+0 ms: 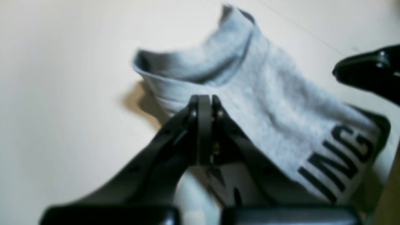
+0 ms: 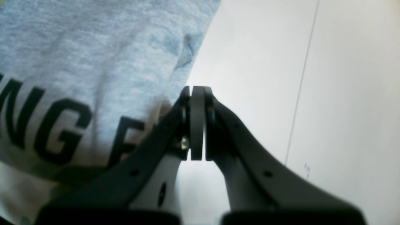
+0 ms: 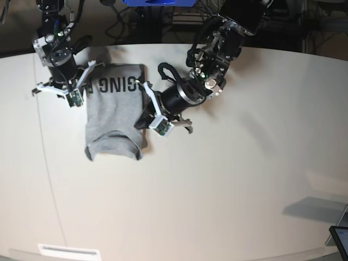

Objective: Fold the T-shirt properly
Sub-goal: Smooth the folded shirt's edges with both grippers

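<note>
The heather-grey T-shirt (image 3: 113,111) lies on the white table (image 3: 228,179) as a narrow folded strip. Black lettering (image 3: 115,85) shows at its far end, and its near end (image 3: 111,145) is turned up in a loose roll. In the left wrist view the T-shirt (image 1: 265,103) lies beyond my left gripper (image 1: 204,100). That gripper is shut at the cloth's edge with no fabric visible between its fingers. In the base view my left gripper (image 3: 143,115) is at the shirt's right side. My right gripper (image 2: 197,91) is shut over bare table just left of the T-shirt (image 2: 93,56). It stands at the shirt's far left corner (image 3: 80,89).
A thin seam line (image 2: 301,81) runs across the tabletop. Dark cables and a blue object (image 3: 157,2) sit behind the far table edge. A white label strip (image 3: 68,251) lies at the near left edge. A dark screen corner (image 3: 340,239) shows at the near right.
</note>
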Tool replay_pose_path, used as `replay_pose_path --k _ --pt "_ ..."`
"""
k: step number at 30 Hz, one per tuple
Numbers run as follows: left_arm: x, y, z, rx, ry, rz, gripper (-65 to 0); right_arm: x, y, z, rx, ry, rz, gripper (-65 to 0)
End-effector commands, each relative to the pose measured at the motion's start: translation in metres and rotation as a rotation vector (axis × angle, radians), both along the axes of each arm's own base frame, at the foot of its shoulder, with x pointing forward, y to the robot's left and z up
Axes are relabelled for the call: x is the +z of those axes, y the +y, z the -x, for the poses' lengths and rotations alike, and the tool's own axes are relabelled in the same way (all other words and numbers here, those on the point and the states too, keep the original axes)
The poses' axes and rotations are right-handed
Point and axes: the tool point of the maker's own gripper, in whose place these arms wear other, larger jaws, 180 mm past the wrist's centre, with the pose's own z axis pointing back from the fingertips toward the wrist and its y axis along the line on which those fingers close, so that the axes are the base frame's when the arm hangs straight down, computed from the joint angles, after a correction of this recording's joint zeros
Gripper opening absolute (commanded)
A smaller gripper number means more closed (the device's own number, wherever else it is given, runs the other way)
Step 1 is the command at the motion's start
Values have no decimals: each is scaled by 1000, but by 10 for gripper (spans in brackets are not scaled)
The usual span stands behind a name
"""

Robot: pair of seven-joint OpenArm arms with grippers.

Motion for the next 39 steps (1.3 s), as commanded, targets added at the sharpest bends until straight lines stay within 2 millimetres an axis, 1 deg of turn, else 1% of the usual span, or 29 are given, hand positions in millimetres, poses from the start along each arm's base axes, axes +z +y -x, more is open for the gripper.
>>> replay_pose_path --k 1,3,6,9,13,16,21,23,25,28,31,32,35,36,39 --pt "14 -6 -9 4 -45 47 -650 12 0 -5 5 -52 -5 -650" --pt "6 -13 -8 -7 -35 58 -650 12 2 -2 11 -60 -11 -650" --pt "-13 -13 -13 -4 0 38 -650 13 2 -2 13 -67 -13 -650" --pt "-27 -15 -18 5 35 25 -650 13 2 -2 13 -67 -13 -650" --pt "-33 -13 -26 18 32 29 -650 15 2 -5 13 -74 -14 -650" --pt "-29 -14 -35 18 19 27 -650 14 2 -4 12 -67 -13 -650" --pt "-15 -20 -48 23 -9 45 -650 14 1 -7 10 -72 -11 -650" --pt "-10 -21 -50 30 -21 49 -650 14 0 -7 7 -69 -9 -650" --pt "-1 -21 -51 45 -41 61 -650 10 -5 -5 -8 -37 8 -650" --pt "9 -14 -44 73 -64 76 -650 7 -25 -3 -62 -1 44 -650" --pt "14 7 -39 112 -91 47 -650 5 -39 0 -98 17 65 -650" --pt "12 13 -34 123 -79 29 -650 4 -39 1 -100 19 66 -650" --pt "14 29 -26 133 -67 -28 -650 -3 -43 4 -114 53 73 -650" --pt "18 32 -22 130 -70 -40 -650 -6 -44 6 -117 72 77 -650" --pt "15 46 -5 122 -40 -97 -650 -8 -44 8 -121 89 78 -650"
